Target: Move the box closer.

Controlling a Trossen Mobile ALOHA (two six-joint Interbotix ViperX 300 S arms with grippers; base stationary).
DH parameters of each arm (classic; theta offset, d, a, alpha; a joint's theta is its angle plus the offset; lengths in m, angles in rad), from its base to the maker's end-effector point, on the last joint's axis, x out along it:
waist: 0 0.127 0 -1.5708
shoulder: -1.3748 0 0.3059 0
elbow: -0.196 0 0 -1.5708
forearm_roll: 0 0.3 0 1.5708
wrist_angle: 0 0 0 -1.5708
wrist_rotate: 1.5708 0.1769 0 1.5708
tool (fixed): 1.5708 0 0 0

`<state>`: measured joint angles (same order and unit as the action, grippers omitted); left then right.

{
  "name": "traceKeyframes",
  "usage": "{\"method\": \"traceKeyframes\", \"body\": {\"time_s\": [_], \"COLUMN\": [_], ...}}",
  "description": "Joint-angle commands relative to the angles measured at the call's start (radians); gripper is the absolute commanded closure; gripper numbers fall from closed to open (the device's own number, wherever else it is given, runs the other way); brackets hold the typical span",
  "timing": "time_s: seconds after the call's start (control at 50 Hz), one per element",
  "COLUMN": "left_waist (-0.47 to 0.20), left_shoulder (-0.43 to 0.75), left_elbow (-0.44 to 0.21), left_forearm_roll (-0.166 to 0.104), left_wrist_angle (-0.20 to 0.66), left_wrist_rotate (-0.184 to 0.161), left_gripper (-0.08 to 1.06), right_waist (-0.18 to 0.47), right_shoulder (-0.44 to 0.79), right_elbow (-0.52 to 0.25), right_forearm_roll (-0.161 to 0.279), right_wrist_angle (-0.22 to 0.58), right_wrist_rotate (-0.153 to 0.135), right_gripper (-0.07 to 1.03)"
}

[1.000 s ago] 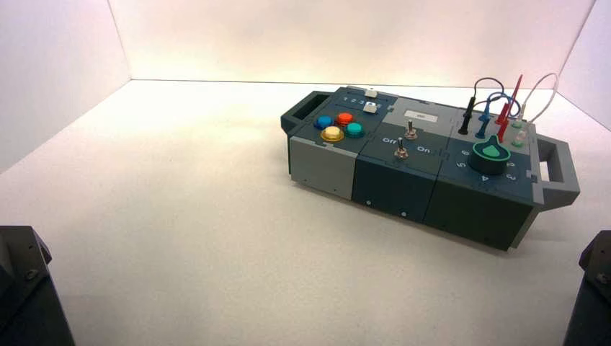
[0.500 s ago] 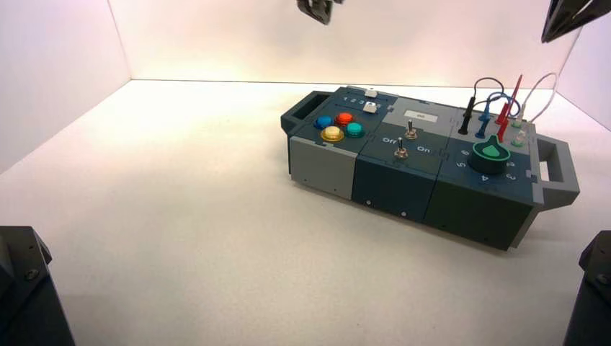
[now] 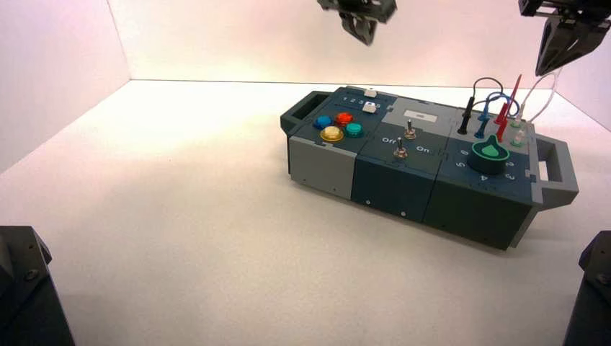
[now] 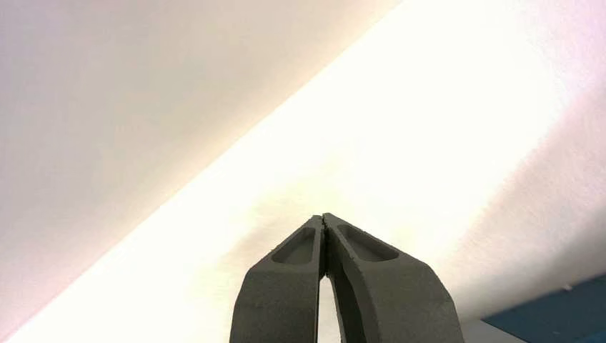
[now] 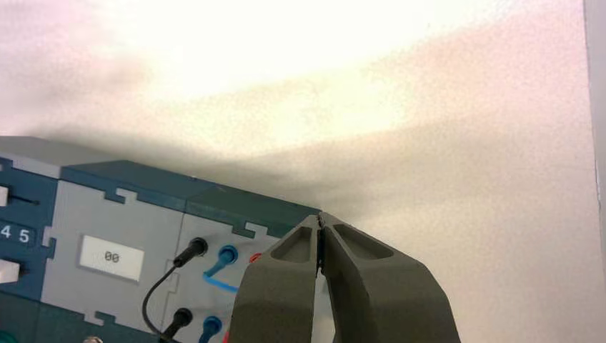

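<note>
High view: we judge the box (image 3: 425,166) rigid, heavy; grasp end handles. Left gripper (image 3: 362,27) and right gripper (image 3: 562,45) closed, empty.

Matt plastic box (image 3: 425,169), its coloured buttons (image 3: 338,125) glossy. Below the right end effector (image 5: 319,223), itself matt dark plastic, the bench (image 3: 180,216) looks white and finely grained.
</note>
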<state>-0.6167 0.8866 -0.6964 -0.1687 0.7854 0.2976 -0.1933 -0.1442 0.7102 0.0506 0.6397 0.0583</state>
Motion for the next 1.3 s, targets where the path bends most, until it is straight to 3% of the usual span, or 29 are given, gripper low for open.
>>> {"method": "traceKeyframes", "body": {"time_s": [0.02, 0.3, 0.52, 0.78, 0.88, 1.0, 1.3], "left_waist": [0.003, 0.002, 0.002, 0.002, 0.002, 0.002, -0.025], "left_shoulder": [-0.008, 0.049, 0.097, 0.201, 0.261, 0.339, 0.316], "left_elbow": [-0.046, -0.069, -0.147, -0.325, -0.439, -0.594, -0.571], "left_forearm_roll": [-0.005, -0.011, -0.018, -0.060, -0.078, -0.081, -0.075], "left_wrist_angle": [0.023, 0.031, 0.055, 0.183, 0.268, 0.368, 0.391], "left_wrist_rotate": [0.006, 0.046, 0.051, 0.052, 0.058, 0.063, 0.097], "left_gripper": [1.01, 1.01, 1.01, 1.01, 1.01, 1.01, 1.01], "right_waist": [-0.005, -0.006, -0.005, -0.005, -0.005, -0.002, 0.011], "right_shoulder": [-0.005, 0.020, 0.060, 0.114, 0.118, 0.118, 0.169], "right_elbow": [-0.021, -0.031, -0.034, -0.037, -0.035, -0.038, -0.055], "right_forearm_roll": [0.000, 0.000, 0.000, 0.002, 0.002, 0.002, 0.002], "right_wrist_angle": [-0.011, -0.028, -0.038, -0.043, -0.043, -0.041, -0.012], "right_wrist_rotate": [-0.003, -0.006, -0.006, -0.005, -0.006, -0.008, -0.021], "right_gripper": [0.99, 0.99, 0.99, 0.99, 0.99, 0.98, 0.99]}}
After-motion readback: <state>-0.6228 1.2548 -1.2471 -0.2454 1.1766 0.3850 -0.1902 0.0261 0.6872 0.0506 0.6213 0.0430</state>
